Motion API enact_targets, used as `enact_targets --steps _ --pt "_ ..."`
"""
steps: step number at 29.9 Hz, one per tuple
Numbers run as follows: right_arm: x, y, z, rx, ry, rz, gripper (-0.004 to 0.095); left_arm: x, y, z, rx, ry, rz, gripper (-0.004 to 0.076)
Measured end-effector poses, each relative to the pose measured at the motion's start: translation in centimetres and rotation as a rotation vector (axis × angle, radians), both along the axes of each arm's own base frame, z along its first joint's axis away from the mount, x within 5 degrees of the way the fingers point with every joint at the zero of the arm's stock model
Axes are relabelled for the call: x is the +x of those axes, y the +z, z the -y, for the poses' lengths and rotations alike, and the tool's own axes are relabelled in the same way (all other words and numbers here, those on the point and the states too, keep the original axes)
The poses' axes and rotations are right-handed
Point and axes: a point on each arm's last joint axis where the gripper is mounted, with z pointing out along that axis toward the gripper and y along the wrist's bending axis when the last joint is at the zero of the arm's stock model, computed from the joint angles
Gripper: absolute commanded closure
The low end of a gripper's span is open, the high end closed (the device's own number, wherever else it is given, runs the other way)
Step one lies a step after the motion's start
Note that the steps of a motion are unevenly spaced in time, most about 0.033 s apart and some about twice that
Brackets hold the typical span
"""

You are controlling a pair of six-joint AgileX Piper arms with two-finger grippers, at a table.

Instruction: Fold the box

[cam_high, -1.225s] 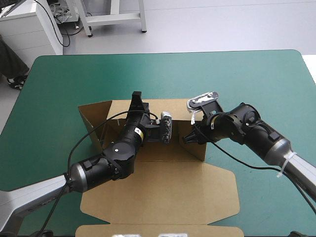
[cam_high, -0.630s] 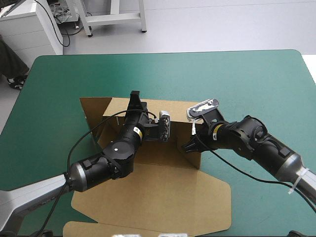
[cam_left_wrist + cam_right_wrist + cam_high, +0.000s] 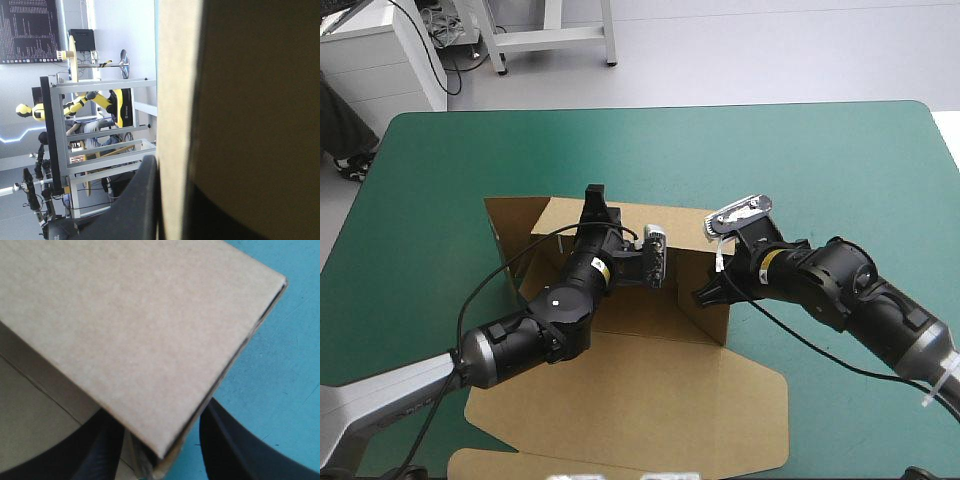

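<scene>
The brown box (image 3: 640, 400) sits mid-table with its walls raised and its lid lying flat toward the near edge. My left gripper (image 3: 594, 200) reaches over the far wall (image 3: 560, 215) and is shut on its top edge. In the left wrist view one black finger (image 3: 142, 200) presses the board edge (image 3: 172, 100) at the left gripper (image 3: 172, 172). My right gripper (image 3: 701, 293) is open around the right side wall (image 3: 705, 310). In the right wrist view the doubled wall (image 3: 125, 325) stands between the fingers of the right gripper (image 3: 160, 442).
A loose side flap (image 3: 510, 225) stands out at the box's far left corner. Teal-green cover (image 3: 800, 160) lies beyond the box and to both its sides. The lid's near corner (image 3: 480, 462) reaches almost to the table's near edge.
The box has turned and slid a little, so the lid swung toward the left. The right gripper came nearer with the side wall, then drew slightly right. The left gripper kept its hold.
</scene>
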Motion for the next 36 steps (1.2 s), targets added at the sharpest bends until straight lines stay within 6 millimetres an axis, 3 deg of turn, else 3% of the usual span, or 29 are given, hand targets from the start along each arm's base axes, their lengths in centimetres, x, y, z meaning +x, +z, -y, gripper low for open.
enact_targets --steps 13,19,27,36 --pt "-0.8 -0.6 0.1 0.014 -0.031 -0.117 0.0472 0.2 0.6 0.5 -0.042 0.002 -0.005 0.0731" --pt "-1.4 -2.7 0.4 -0.002 -0.038 -0.163 0.0473 0.2 0.7 0.5 -0.055 0.000 -0.010 0.0731" --pt "-0.6 -2.4 0.4 0.033 -0.085 -0.077 0.0653 0.3 0.8 0.4 -0.053 0.018 -0.008 0.0731" --pt "0.0 -2.1 0.5 0.051 -0.117 -0.009 0.0658 0.3 0.9 0.3 -0.050 0.030 -0.005 0.0731"
